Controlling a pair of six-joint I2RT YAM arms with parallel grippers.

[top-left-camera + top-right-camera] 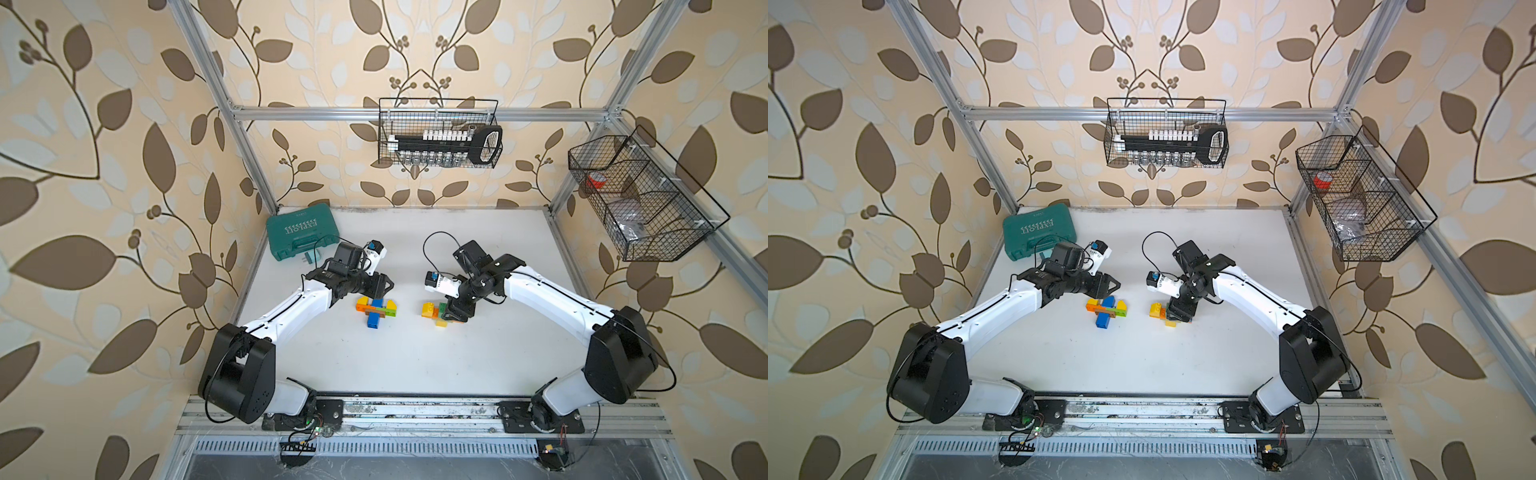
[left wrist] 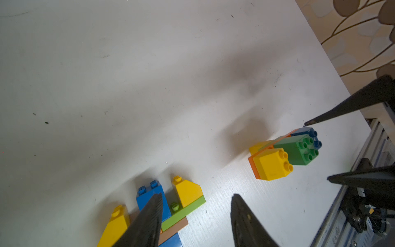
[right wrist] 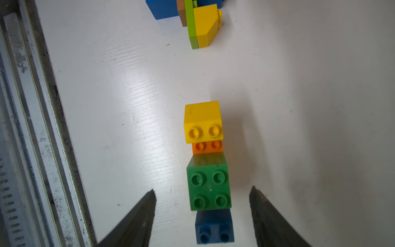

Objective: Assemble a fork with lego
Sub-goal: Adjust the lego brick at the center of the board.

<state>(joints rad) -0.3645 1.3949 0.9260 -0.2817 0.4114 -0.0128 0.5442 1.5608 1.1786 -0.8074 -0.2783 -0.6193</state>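
straddling the green two-by-two brick (image 3: pixel 208 184), the right gripper (image 3: pixel 203 188) stands released: both tapered black fingers (image 3: pixel 141 216) show bare white tabletop (image 3: pixel 106 107) between themselves and the brick, so nothing is grasped. the dark blue brick (image 3: pixel 213 226) lies nearer the wrist; the orange brick (image 3: pixel 207 147) and the yellow sloped brick (image 3: pixel 202 119) lie beyond the fingertips. these four form one row, studs turned toward the wrist camera. the row runs along the gripper's axis, apparently so that the jaws can close on smooth side walls rather than on studs.

the left gripper (image 2: pixel 196 195) is likewise released, jaws apart. one finger overlaps the blue brick (image 2: pixel 149 192) of the cross-shaped assembly (image 1: pixel 376 309); contact cannot be confirmed. the lime plate (image 2: pixel 186 210) and a yellow wedge (image 2: pixel 187 192) lie between the fingertips, a brown plate (image 2: pixel 175 227) stacked against the lime plate. its position suggests an approach to steady or lift this assembly.

all lego is glossy moulded plastic with sharp edges and round studs. the white tabletop carries a fine ribbed grain. judgement: two sub-assemblies exist, well apart, not yet joined into a fork.
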